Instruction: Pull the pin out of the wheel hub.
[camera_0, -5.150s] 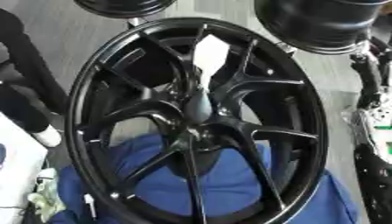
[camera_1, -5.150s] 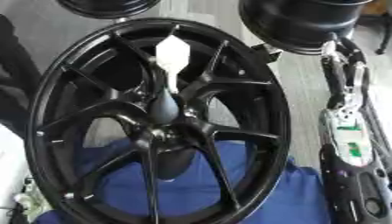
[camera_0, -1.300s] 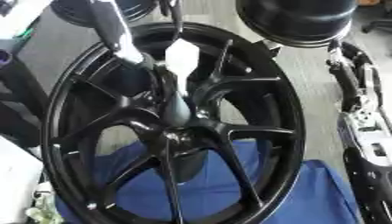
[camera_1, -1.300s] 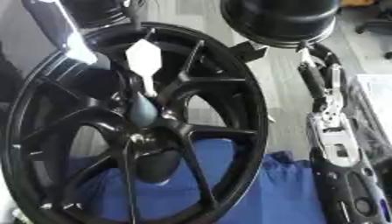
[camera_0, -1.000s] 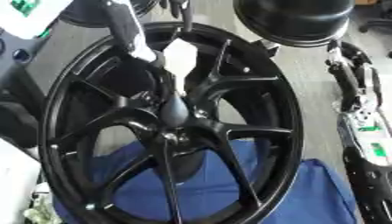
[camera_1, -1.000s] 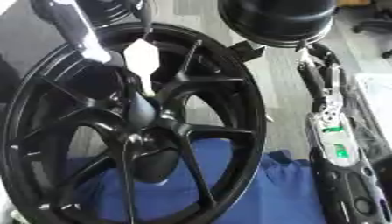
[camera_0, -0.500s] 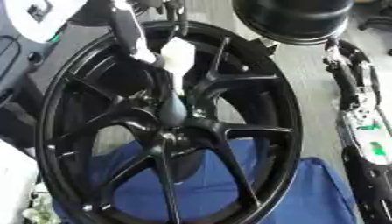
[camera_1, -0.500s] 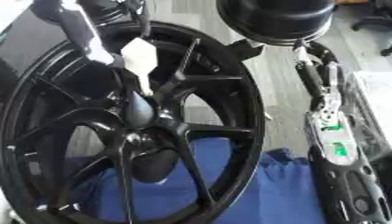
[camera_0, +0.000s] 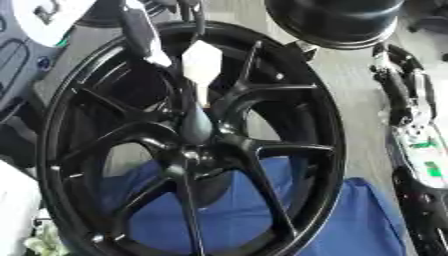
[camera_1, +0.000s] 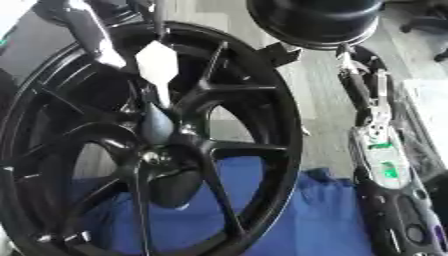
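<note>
One white-tipped pin (camera_0: 199, 75) upright in black wheel hub (camera_0: 194, 150), unlabelled

White-headed pin (camera_0: 200, 67) stands in black wheel hub (camera_0: 194, 150) (blurred).

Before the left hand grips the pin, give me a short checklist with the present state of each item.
1. Pin seated: the white-headed pin stands in the centre of the black spoked wheel hub; ok, not yet pulled.
2. Left hand at the pin: a finger lies right beside the white head; ok.
3. Fingers closed on the pin: not yet.
4. Pull path above the pin: arm parts crowd there; cannot tell.
5. Hub support: it lies on a blue cloth; ok.
6. Right hand: in view; the right arm hangs beside the rim, apart from it; ok.
</note>
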